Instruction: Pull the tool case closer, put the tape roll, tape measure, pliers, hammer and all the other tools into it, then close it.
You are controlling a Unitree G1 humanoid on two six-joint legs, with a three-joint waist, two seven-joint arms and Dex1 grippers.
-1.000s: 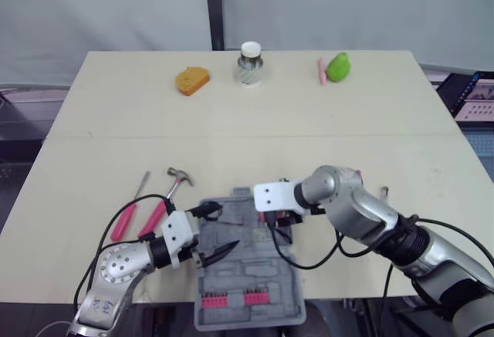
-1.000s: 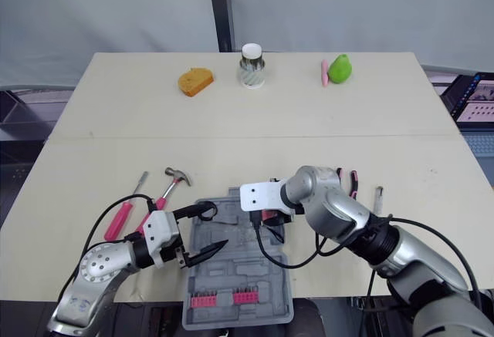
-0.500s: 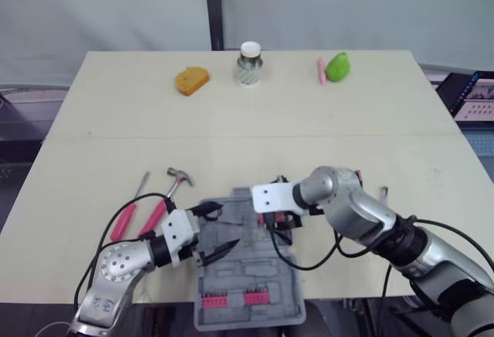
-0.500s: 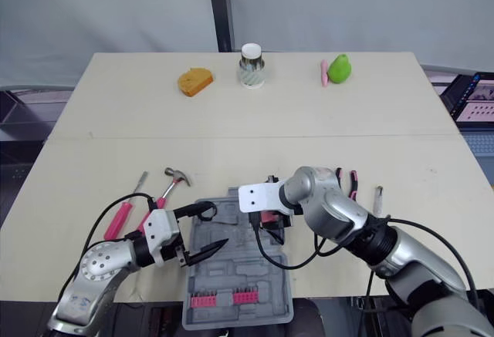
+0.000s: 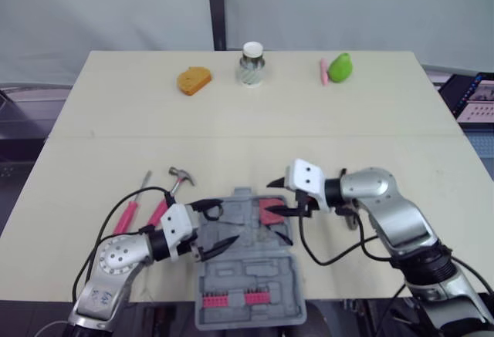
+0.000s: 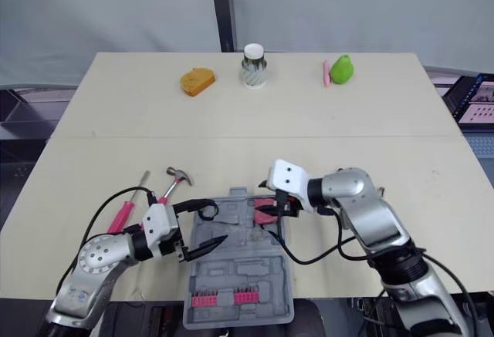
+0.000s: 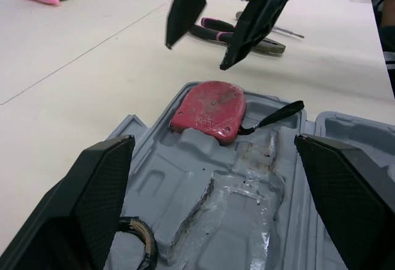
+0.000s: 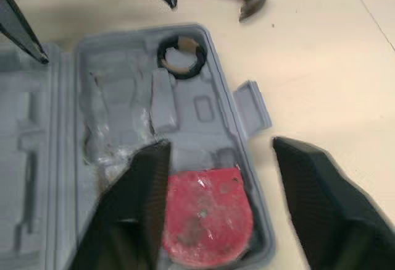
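Note:
The grey tool case (image 5: 247,275) lies open at the table's near edge. A red tape measure (image 5: 270,210) lies in its far right pocket, and a black tape roll (image 8: 180,57) in its far left pocket. My right gripper (image 5: 270,198) hovers open just above the tape measure, holding nothing. Over the case's left half my left gripper (image 5: 225,225) is open and empty. The pink-handled hammer (image 5: 174,187) and a pink screwdriver (image 5: 126,215) lie left of the case. Pliers (image 7: 265,46) rest on the table beyond my right gripper.
A row of pink bits (image 5: 231,300) sits in the case's near half. A thin metal tool (image 7: 278,32) lies by the pliers. Along the far edge stand an orange sponge (image 5: 191,80), a white-lidded cup (image 5: 252,63), a pink stick (image 5: 322,71) and a green pear (image 5: 338,67).
My right gripper has risen a little above the tape measure, which still lies in the case. The right wrist has turned. The left gripper has barely moved.

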